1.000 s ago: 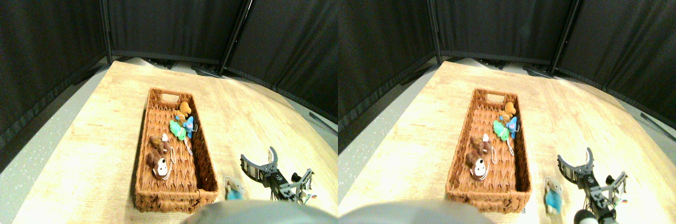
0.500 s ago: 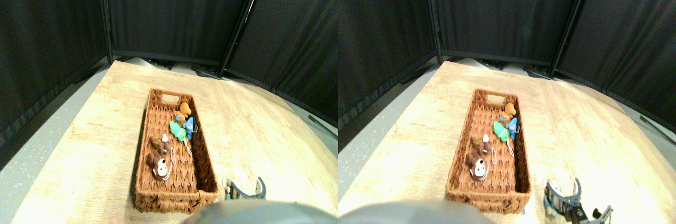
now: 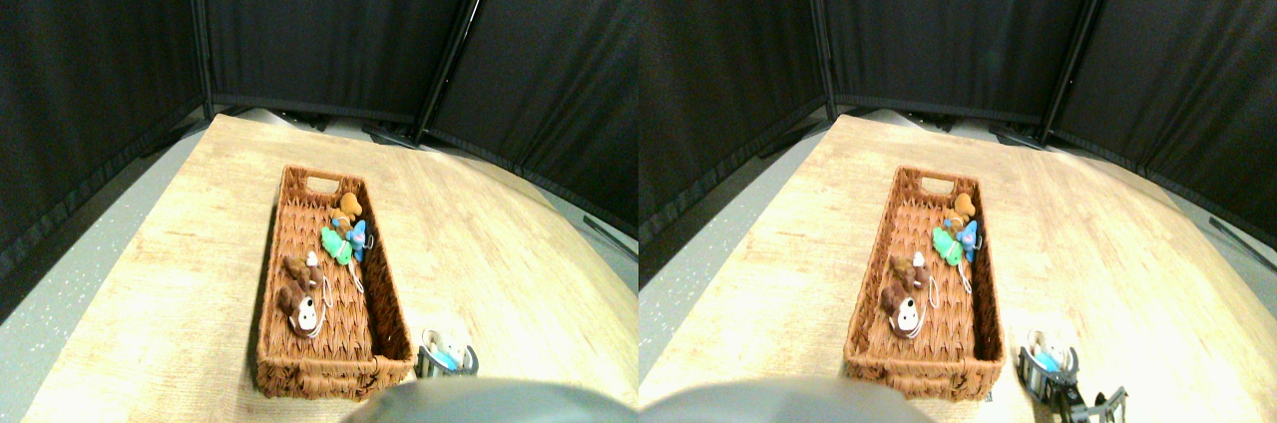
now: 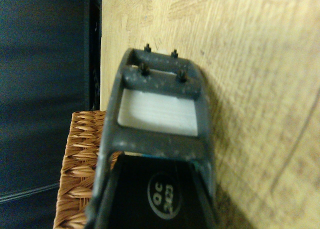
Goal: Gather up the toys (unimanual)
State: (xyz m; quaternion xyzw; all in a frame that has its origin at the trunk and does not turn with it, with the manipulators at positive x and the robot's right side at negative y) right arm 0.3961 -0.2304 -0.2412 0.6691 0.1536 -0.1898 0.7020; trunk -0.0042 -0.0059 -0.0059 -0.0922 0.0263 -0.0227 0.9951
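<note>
The right gripper [image 3: 446, 360] sits low at the near edge of the wooden table [image 3: 479, 233], just beside the near right corner of the wicker basket [image 3: 282, 363], its jaws set on either side of a blue-and-grey toy [image 3: 449, 356]; whether they press on it cannot be told. Inside the basket lie two brown toys [image 3: 299, 305] near the middle and green [image 3: 335, 245], blue [image 3: 358, 239] and orange [image 3: 347, 207] ones along the right wall.
</note>
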